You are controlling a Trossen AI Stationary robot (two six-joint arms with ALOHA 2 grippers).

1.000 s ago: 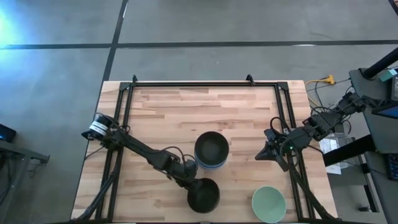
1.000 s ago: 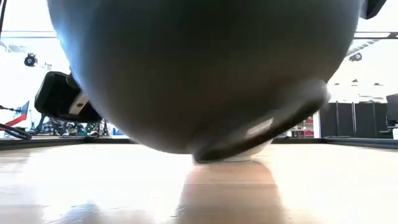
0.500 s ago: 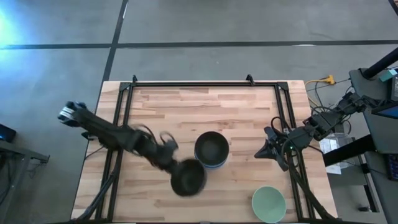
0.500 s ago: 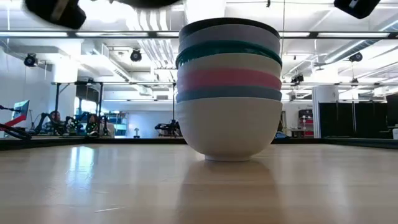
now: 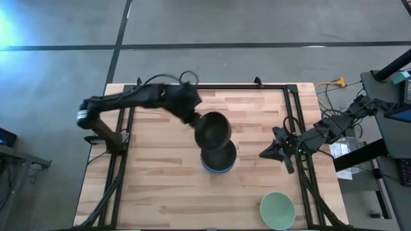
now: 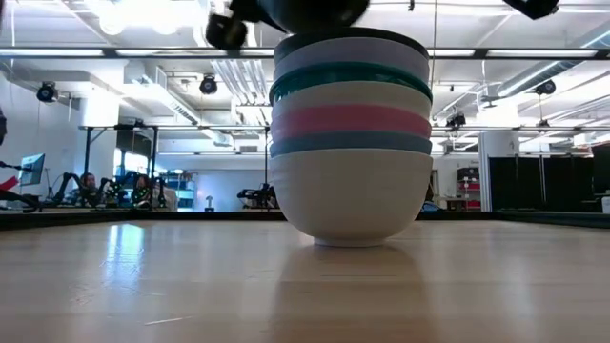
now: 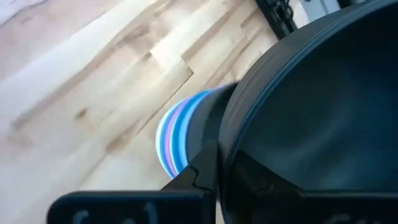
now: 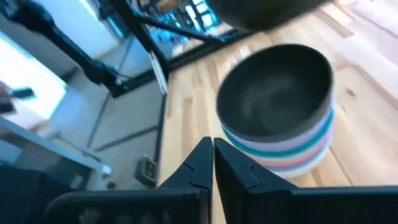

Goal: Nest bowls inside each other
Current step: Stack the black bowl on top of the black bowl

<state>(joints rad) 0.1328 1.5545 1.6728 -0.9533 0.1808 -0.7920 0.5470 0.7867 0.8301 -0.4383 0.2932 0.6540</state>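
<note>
A stack of nested bowls stands at the table's middle on its white bottom bowl. Blue, pink, white, teal and lavender bowls follow, with a black one on top. My left gripper is shut on a second black bowl, held just above the stack's far side. That bowl also shows in the low view and the right wrist view. A pale green bowl sits at the near right. My right gripper waits right of the stack, shut. My left gripper holds the black bowl by its rim, on the bowl's left far side. One finger lies against the outer wall; the other seems to reach inside. The fingers come slanting from the far left. The bowl hangs clear over the stack, mouth up.
A black metal frame runs along the table's far edge and down both sides. Bare wood lies left of the stack and along the near edge. Cables and equipment stand off the table's right side.
My left gripper has carried the black bowl up from the table's near edge. It swung out toward the left, then toward the far edge, and now holds it over the stack. The stack and the pale green bowl have stayed put.
</note>
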